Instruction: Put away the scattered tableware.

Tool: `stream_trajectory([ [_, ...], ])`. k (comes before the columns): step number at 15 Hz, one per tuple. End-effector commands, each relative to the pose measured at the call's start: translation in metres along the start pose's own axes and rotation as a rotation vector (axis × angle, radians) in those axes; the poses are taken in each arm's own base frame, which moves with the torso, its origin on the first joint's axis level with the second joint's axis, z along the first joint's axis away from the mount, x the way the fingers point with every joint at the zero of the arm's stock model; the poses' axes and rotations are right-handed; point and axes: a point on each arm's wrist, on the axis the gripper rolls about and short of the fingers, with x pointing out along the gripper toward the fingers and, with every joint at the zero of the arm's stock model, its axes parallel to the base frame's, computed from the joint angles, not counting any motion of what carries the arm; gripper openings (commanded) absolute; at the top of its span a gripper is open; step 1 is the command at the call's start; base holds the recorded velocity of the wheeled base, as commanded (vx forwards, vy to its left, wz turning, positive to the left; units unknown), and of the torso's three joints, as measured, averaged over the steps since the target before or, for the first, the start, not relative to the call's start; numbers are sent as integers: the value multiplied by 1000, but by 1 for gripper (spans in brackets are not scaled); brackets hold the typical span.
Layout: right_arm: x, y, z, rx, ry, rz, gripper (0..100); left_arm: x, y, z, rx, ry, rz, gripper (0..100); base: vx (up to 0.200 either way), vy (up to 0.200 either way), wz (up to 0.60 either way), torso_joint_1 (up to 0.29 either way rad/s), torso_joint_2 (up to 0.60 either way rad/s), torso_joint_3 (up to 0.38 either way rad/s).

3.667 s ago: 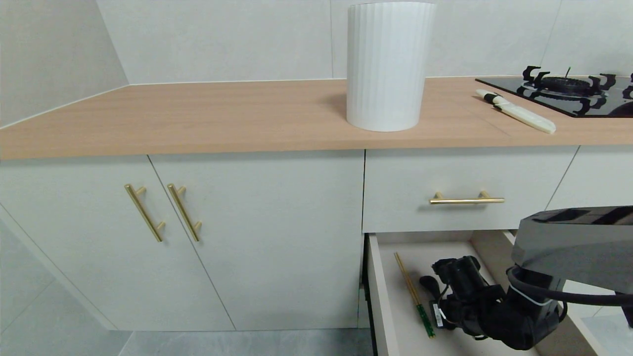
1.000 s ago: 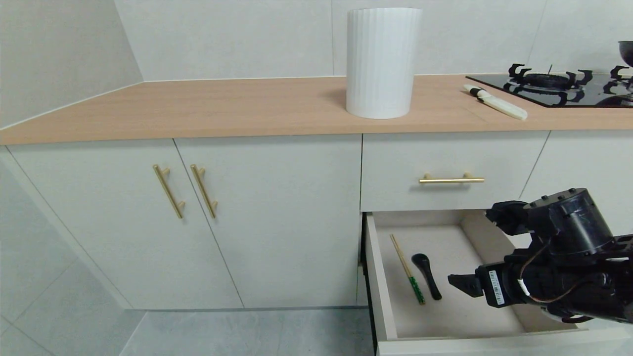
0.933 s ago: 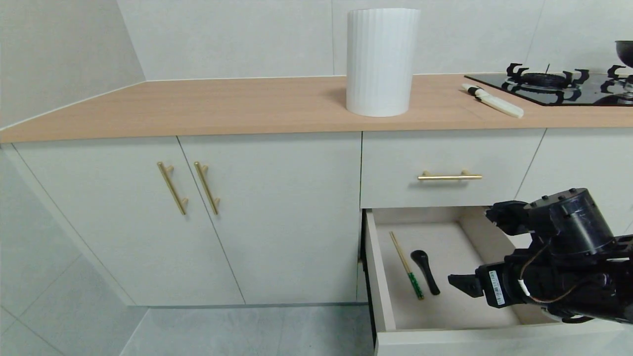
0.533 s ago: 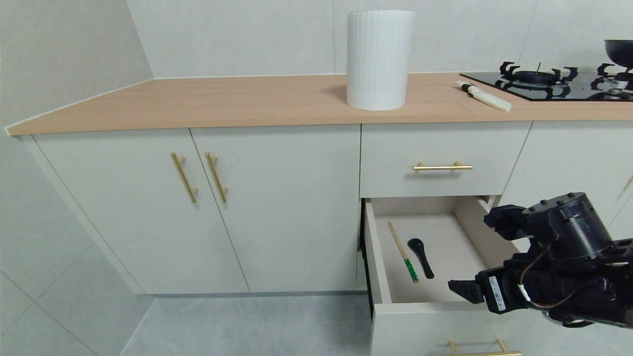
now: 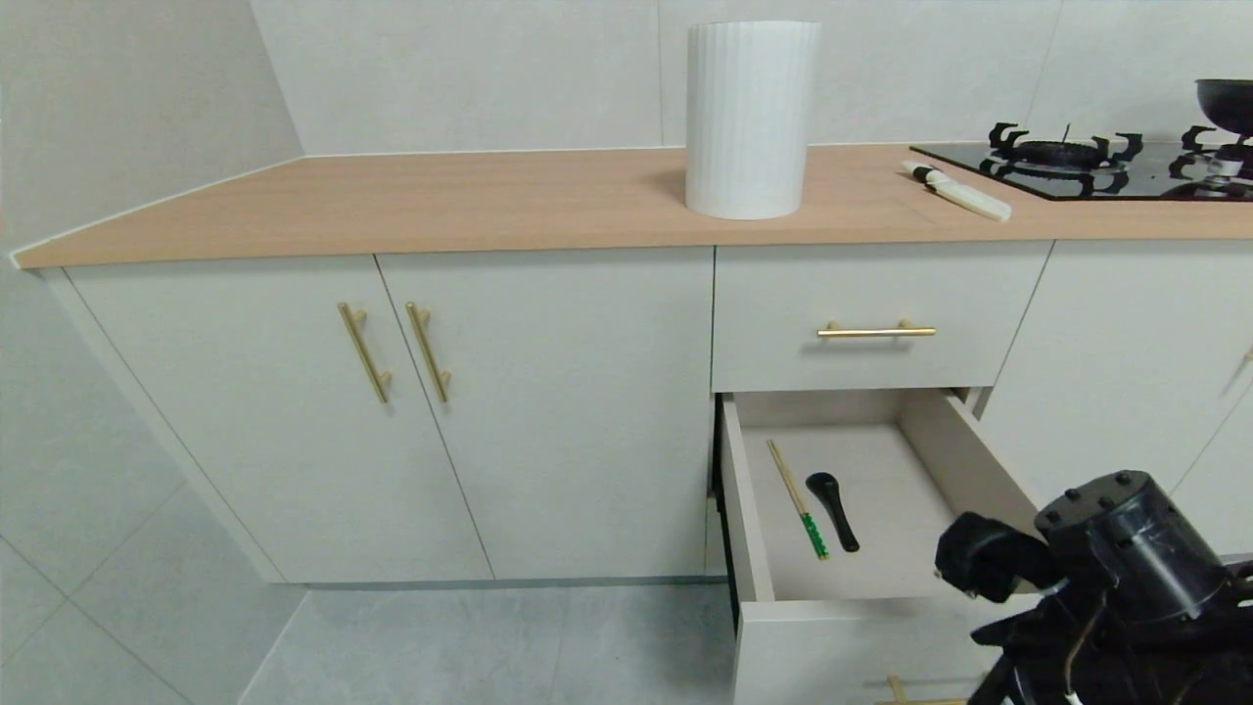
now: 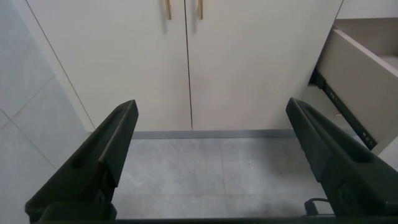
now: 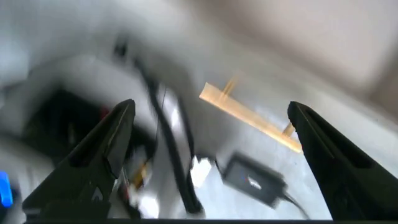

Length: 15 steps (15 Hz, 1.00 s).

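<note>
The right gripper [image 7: 208, 112] and left gripper [image 6: 211, 106] are spread wide, empty. Green-tipped wooden chopsticks [image 5: 795, 494] and a black spoon [image 5: 834, 509] are seen side by side in the pulled-out drawer [image 5: 744, 529], apart from both.

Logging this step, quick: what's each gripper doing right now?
Left gripper: open, holding nothing.
Right gripper: open, holding nothing.

Kitchen, home-style. Wood-look countertop [image 5: 440, 201] running along tiled wall [image 5: 489, 69], black gas hob [image 5: 1067, 157] sitting at its right end (dark pan [image 5: 1229, 98] standing on far burner). Pale cabinet doors [image 5: 548, 411] hanging below, brass bar handles [image 5: 364, 351] showing. Open drawer [image 5: 742, 519] holding chopsticks [image 5: 798, 499] and black spoon [image 5: 832, 509]. Whitish item with black band lying on countertop near hob. Grey floor tiles [image 5: 392, 646] spreading beneath.
</note>
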Motion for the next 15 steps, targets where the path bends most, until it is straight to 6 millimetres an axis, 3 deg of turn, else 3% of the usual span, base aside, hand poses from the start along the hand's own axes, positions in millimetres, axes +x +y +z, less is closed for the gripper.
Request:
stream_trajectory([
  [1,-7,2,-10,-29,32,31,100,0,0,0,0,0,0,100,0,0,0,0,0,0],
  [9,16,-1,0,26,121,-50,100,0,0,0,0,0,0,100,0,0,0,0,0,0],
  [12,32,-5,31,297,261,-185,100,0,0,0,0,0,0,100,0,0,0,0,0,0],
  [15,38,-6,45,387,296,-209,100,0,0,0,0,0,0,100,0,0,0,0,0,0],
])
